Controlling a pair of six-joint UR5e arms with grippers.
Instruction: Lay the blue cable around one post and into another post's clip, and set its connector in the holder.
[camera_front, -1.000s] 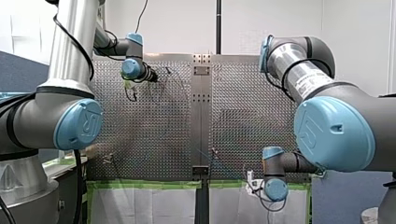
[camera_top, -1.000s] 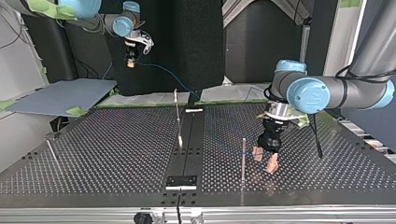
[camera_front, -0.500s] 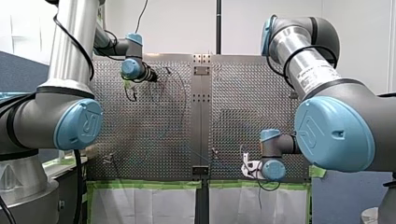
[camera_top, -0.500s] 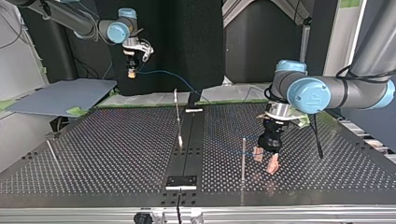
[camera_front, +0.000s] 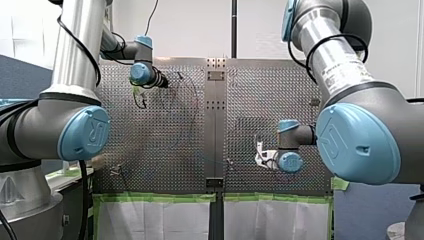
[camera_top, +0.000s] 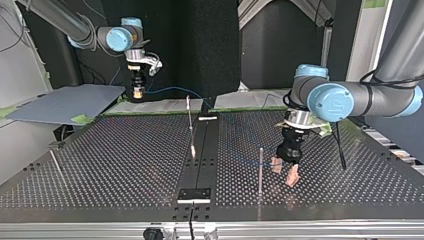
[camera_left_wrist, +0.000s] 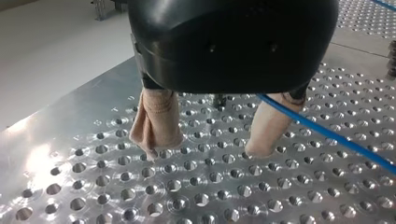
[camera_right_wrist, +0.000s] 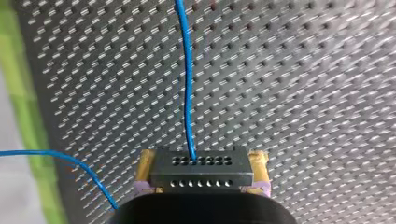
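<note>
Right gripper (camera_top: 136, 91): carried nearer the post (camera_top: 260, 167) than a second ago, still well apart from it, above the table's (camera_top: 100, 165) far side. Its yellow pads are clamped on the connector (camera_right_wrist: 201, 170), holding the blue cable (camera_right_wrist: 187, 79) off the table for routing. Left gripper (camera_top: 285, 170): just beside the post, low, beige pads apart, cable running alongside one pad, probably ready to guide it.

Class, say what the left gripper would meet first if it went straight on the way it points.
Most likely the table: the left gripper points down at it; the cable runs beside, seemingly clear.
</note>
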